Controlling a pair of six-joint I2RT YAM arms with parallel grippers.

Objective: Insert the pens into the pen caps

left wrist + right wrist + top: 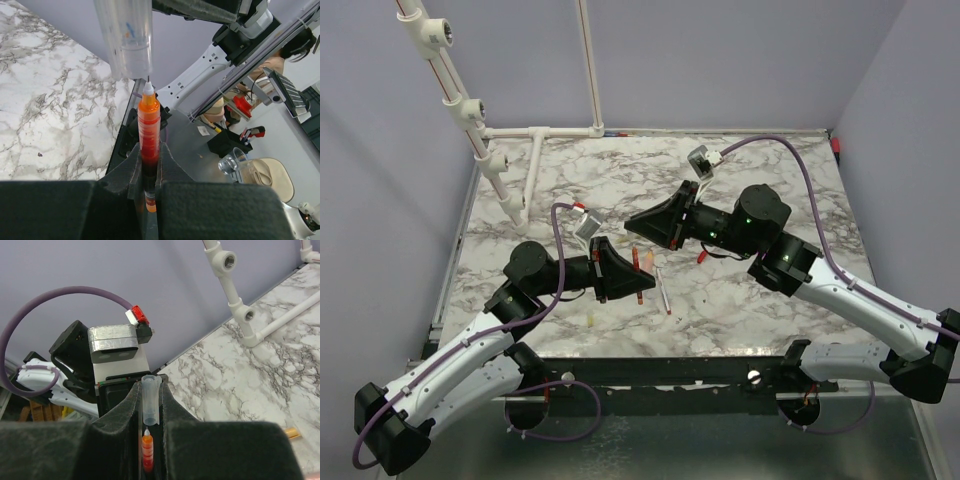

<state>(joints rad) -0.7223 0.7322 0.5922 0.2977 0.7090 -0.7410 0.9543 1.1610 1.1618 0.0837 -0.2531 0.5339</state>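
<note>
My left gripper is shut on an orange-red pen, whose white tip points at the open mouth of a clear, colourless pen cap just beyond it. My right gripper is shut on that cap, and the pen's tip sits just short of its mouth, not inside. In the top view the left gripper and the right gripper meet above the table's middle, with the held pen between them. A pale grey pen lies on the marble beside them.
A salmon-pink piece shows next to the held pen. A small red piece lies under the right arm and a small yellow piece near the front edge. A white pipe frame stands at the back left.
</note>
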